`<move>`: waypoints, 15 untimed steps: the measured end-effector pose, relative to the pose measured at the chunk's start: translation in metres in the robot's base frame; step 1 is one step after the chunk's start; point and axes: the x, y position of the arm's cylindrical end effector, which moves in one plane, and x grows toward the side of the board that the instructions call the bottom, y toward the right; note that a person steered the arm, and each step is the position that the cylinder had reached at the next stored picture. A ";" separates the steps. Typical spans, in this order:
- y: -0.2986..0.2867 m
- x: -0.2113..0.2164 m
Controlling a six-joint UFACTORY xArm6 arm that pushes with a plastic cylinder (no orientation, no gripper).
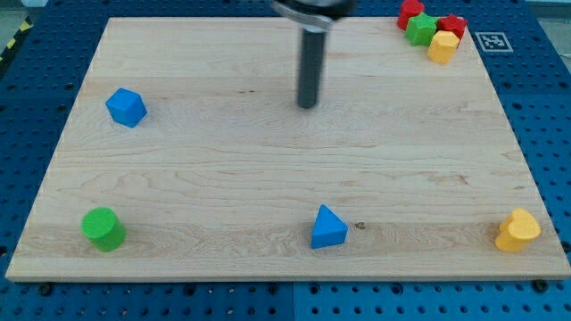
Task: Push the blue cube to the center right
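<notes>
My tip (309, 105) rests on the table (268, 178) in its upper middle, at the end of a dark upright rod (311, 62) that comes down from the view's top; there is no pincer here, so no wide or narrow state can be told; the tip touches no block and stands well apart from all of them.

The blue cube (125, 107) sits at the view's left, roughly level with the tip, near the table's left edge; bare wood lies between the two.

Toward the view's bottom, almost straight below the tip, lies a blue triangle (328, 227); at the bottom left corner stands a green cylinder (103, 229); at the bottom right corner sits a yellow heart (517, 231), close to the table's edge.

In the top right corner four blocks crowd together: a red block (410, 12), a green block (421, 28) just below it, a second red block (453, 25) to their right, and a yellow block (442, 46) lowest of the cluster; their shapes are hard to make out.

Around the table runs a blue pegboard (36, 71).
</notes>
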 end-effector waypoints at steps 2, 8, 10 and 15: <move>-0.237 -0.031; -0.193 0.049; -0.141 0.055; 0.096 0.054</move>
